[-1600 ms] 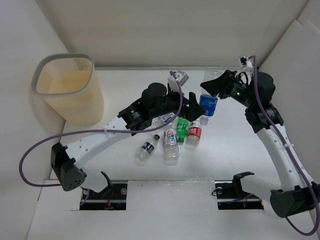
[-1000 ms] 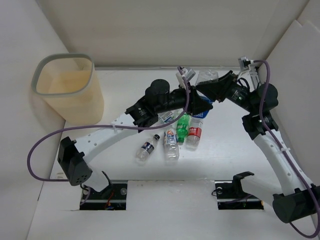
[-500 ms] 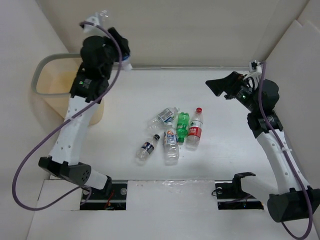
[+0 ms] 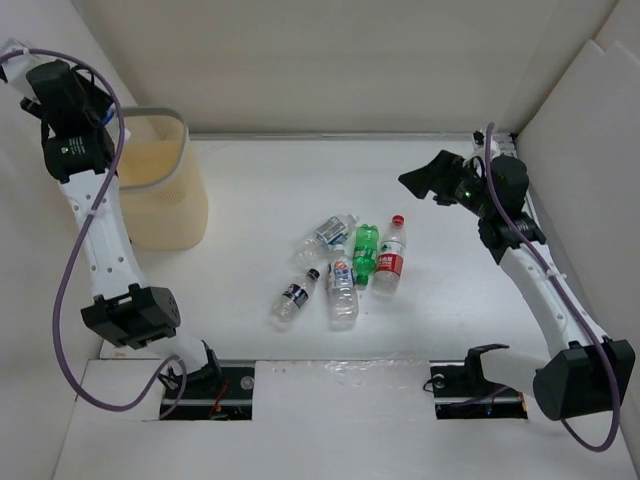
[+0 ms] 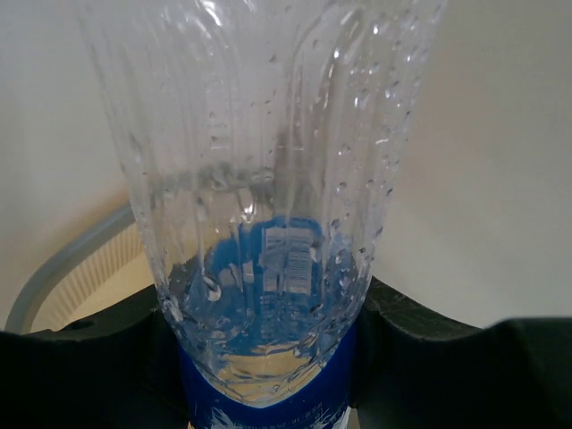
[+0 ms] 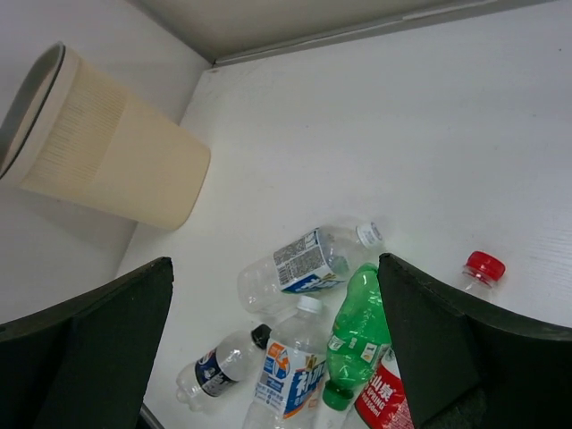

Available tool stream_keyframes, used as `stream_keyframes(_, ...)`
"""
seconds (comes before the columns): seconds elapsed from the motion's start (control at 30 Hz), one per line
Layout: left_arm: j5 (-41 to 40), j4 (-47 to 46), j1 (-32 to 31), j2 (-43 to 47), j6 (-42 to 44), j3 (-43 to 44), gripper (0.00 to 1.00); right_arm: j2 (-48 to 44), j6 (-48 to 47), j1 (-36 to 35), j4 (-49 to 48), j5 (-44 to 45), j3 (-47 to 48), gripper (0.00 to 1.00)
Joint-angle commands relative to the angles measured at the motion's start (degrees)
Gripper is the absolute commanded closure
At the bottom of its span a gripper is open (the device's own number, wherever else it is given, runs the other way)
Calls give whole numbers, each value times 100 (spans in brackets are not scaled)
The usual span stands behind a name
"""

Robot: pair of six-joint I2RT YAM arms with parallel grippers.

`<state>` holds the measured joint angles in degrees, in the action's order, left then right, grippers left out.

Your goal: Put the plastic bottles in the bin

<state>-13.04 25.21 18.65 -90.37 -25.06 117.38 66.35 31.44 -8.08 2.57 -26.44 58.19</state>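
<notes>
The left claw [image 5: 268, 362] is lifted high at the far left of the desk [image 4: 250, 190]. Its two dark fingers are clamped on the lower body of a clear plastic bottle with a blue label [image 5: 268, 179]. The bottle is tipped neck-down in the grip, and water drops are clinging to its inner wall.

Below this claw and slightly to one side, the beige bin [image 4: 165, 215] is standing with its mouth open upward. The height seems chosen so that the bottle clears the grey rim before it drops. Whether the bottle is hanging squarely over the opening cannot be told.

The right claw [image 4: 422, 175] is hovering with its fingers spread wide apart and nothing between them. It is tilting down toward the desk, probably getting ready for another pick.

Below and ahead of it, five bottles are lying in a loose cluster:
- a green bottle [image 4: 365, 245]
- a red-capped bottle [image 4: 390, 255] just beside the green one
- a blue-labelled bottle [image 4: 327, 232]
- a white-capped bottle [image 4: 342, 290]
- a dark-labelled bottle [image 4: 295, 295]

All five are waiting well apart from the bin.
</notes>
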Motion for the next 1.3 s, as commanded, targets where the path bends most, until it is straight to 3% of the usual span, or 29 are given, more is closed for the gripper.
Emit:
stream_keyframes(0.0,539,80,270,116,-219,-443,100,-157,-156,-98,-222,235,52,0)
stream_keyframes(0.03,539,-15,383,168,-219,-775,100,-96,-156,-185,-143,305,52,0)
stream_keyframes(0.1,678,-209,516,221,-219,-1128,89,-8,-226,-290,41,542,52,0)
stream_keyframes(0.13,680,-297,569,221,-271,-1226,63,79,-313,-448,146,908,174,0)
stream_keyframes(0.2,993,-359,569,134,-271,-1227,21,299,-471,-659,734,1454,358,0)
stream_keyframes(0.23,1101,-263,569,20,-358,-966,0,491,-472,-904,1241,2162,586,0)
stream_keyframes(0.37,1225,-87,297,-60,-228,-376,0,888,-367,-1047,1834,3117,728,0)
stream_keyframes(0.5,1962,132,16,-60,44,354,0,1529,-253,-1100,2151,3259,668,0)
stream_keyframes(0.6,2234,256,-1063,63,554,794,0,1811,2,-1100,2046,3389,404,0)
stream_keyframes(0.7,2851,203,-1995,229,555,620,0,2066,107,-1100,1879,3391,351,0)
stream_keyframes(0.73,2851,134,-2441,387,555,497,0,2145,108,-1100,1827,3391,351,0)
stream_keyframes(0.87,2851,-279,-3234,1036,555,-870,0,2680,161,-1205,1765,3276,351,1)
stream_keyframes(1.0,2842,-859,-3753,1662,344,-2145,0,3059,300,-1205,1765,3224,351,2)
stream_keyframes(1.17,2596,-930,-4326,1926,291,-2746,0,3322,301,-1205,1546,2953,219,6)
stream_keyframes(1.27,2604,-1009,-4467,2058,177,-3089,0,3464,301,-1205,1492,2829,219,28)
